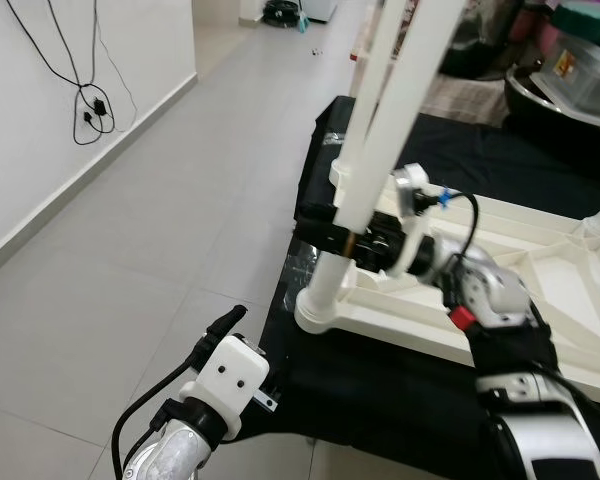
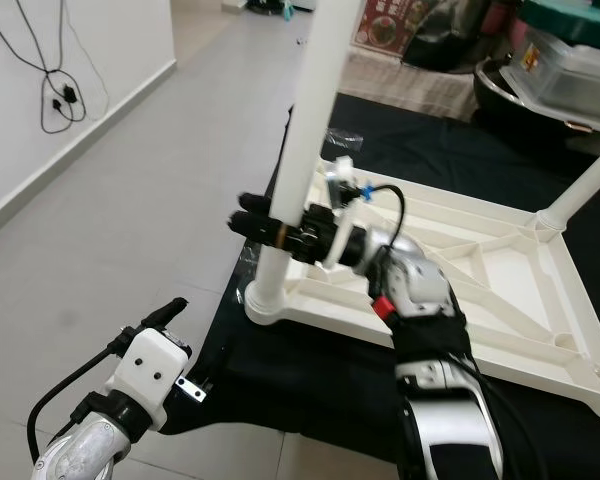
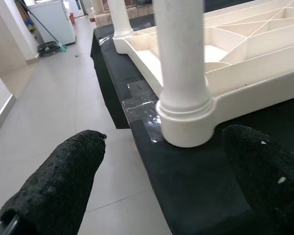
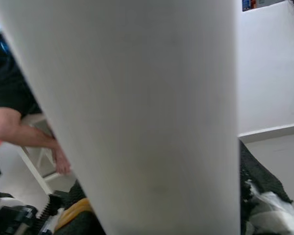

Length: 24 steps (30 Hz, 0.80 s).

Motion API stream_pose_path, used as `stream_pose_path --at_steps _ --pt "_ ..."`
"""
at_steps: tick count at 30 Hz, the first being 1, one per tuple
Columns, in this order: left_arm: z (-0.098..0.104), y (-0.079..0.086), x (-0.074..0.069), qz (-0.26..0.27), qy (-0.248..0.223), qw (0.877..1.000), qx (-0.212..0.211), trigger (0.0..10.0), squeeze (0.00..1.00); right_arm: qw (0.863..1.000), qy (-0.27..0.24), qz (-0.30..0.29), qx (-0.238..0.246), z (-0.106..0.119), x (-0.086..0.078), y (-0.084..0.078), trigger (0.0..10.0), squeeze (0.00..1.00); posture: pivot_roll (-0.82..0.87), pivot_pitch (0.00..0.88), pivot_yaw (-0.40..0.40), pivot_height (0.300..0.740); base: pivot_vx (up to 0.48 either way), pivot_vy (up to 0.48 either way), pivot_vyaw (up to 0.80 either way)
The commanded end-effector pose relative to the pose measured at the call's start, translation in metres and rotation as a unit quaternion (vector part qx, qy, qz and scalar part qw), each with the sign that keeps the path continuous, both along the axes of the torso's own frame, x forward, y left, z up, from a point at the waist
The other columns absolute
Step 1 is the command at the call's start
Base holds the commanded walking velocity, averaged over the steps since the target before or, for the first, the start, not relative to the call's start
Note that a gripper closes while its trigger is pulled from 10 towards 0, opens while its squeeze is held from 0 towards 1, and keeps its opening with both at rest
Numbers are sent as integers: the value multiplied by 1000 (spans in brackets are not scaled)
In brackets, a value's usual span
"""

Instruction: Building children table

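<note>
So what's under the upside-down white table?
A black cloth lies under the white table, spread over something raised above the floor. Clear tape sticks on the cloth by the corner. What the cloth covers stays hidden. The right hand grips the table leg.

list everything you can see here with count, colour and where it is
table top: 1, cream, upside down on the black surface
table legs: 3 seen, white, standing up from the top's corners
black surface: 1, under the table top
cables: several, black, hanging on the white wall at left
plastic boxes: several, stacked at the far right
person's leg: 1, in the background of the right wrist view
right gripper: black, closed on the near leg
left gripper: black, fingers apart, low by the surface's edge
</note>
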<state>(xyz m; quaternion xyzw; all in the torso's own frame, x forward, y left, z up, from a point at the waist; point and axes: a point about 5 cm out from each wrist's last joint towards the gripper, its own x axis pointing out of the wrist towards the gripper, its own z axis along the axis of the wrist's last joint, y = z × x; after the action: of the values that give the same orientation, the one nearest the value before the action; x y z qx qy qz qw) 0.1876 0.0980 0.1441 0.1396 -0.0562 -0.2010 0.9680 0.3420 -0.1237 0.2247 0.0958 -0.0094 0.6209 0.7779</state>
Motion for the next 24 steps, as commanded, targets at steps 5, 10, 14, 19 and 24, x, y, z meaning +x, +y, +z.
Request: stream_pose_path --at_steps 5,10,14,19,24 --pt "-3 0 -3 -2 10 1000 6 10000 0 1000 8 -29 -6 -12 8 8 0 0 146 87 -148 740 0 0 0" --pt "-5 0 -5 -5 13 1000 5 10000 0 958 26 -285 -18 -15 31 -9 0 0 138 70 -137 740 0 0 0" --pt "-6 -1 -5 -8 16 1000 5 10000 0 746 103 -656 -47 -40 29 -64 0 0 131 72 -134 740 0 0 0" --pt "-6 -1 -4 -10 16 1000 7 10000 0 649 144 -747 -34 -53 5 -70 0 0 136 72 -132 740 0 0 0" --pt "-6 -1 -4 -9 17 1000 7 10000 0 667 147 -731 -18 -51 5 -47 0 0 135 75 -135 740 0 0 0"
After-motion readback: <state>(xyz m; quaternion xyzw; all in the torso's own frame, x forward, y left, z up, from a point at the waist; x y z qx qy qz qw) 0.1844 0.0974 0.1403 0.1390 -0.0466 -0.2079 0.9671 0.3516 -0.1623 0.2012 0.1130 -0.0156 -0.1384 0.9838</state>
